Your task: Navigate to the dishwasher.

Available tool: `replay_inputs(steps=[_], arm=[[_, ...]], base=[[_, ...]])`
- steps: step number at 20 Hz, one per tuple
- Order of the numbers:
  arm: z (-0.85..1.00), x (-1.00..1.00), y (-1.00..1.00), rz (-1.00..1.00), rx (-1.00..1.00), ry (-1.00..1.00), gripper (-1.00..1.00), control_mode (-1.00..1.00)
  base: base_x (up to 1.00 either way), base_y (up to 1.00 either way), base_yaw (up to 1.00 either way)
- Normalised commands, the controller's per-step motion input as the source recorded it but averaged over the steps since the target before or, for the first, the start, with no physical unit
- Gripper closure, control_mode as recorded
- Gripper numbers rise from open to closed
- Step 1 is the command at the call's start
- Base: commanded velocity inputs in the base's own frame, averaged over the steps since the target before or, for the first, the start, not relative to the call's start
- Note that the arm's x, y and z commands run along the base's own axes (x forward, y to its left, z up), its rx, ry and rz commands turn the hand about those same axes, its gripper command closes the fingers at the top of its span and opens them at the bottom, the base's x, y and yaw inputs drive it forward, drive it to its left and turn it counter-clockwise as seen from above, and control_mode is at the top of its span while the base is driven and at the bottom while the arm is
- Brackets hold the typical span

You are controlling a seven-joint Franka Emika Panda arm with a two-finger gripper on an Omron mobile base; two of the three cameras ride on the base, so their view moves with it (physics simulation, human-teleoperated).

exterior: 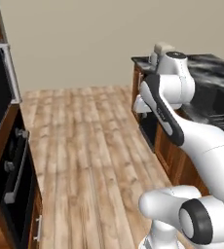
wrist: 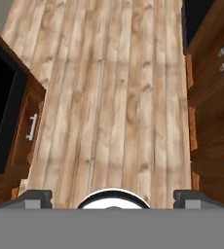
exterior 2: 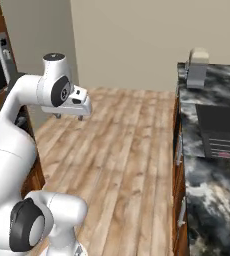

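One end effector (exterior 2: 68,117) points floorward, seemingly.

No legible text, labels, brand marks, numbers or signs on any surface. Checked the black appliance fronts (exterior: 7,160), the wooden cabinet doors (wrist: 214,97), the dark marbled countertop (exterior 2: 212,165) and the small grey appliance (exterior 2: 197,70) standing on it (all plain rendered surfaces, no lettering). The white arm (exterior: 182,121) carries no readable marking either.
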Motion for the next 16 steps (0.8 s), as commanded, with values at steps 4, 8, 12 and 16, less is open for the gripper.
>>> replay_inputs(steps=[4,8,12,16], arm=[[0.00,0.00,0.00,0.00,0.00,0.00,-1.00,1.00],[0.00,0.00,0.00,0.00,0.00,0.00,-1.00,1.00],[0.00,0.00,0.00,0.00,0.00,0.00,-1.00,1.00],[0.00,0.00,0.00,0.00,0.00,0.00,-1.00,1.00]], base=[[1.00,0.49,-0.34],[1.00,0.38,-0.38],[1.00,0.34,-0.38],[1.00,0.36,-0.37]])
